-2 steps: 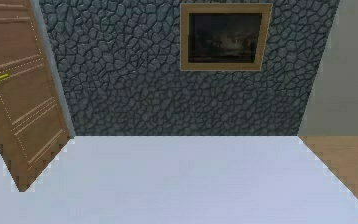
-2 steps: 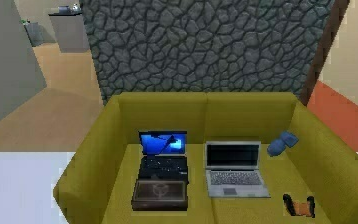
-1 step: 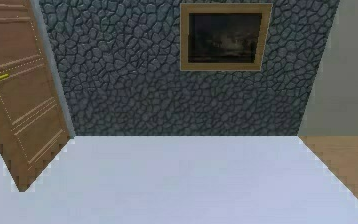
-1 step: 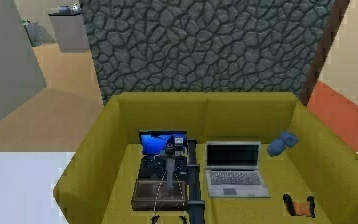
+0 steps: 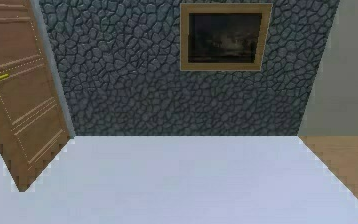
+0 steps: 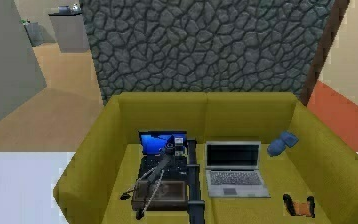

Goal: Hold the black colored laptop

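1. We see the black laptop lying on the yellow-green sofa, lid up, left of the seat's middle.
2. The arm rises from the arm side view's bottom edge, and the gripper sits in front of that laptop.
3. We cannot tell the grip state or whether it holds anything.
4. A grey laptop sits just beside it, with a blue object further right.
5. In the forward view we see a stone wall, a framed picture and a wooden door.
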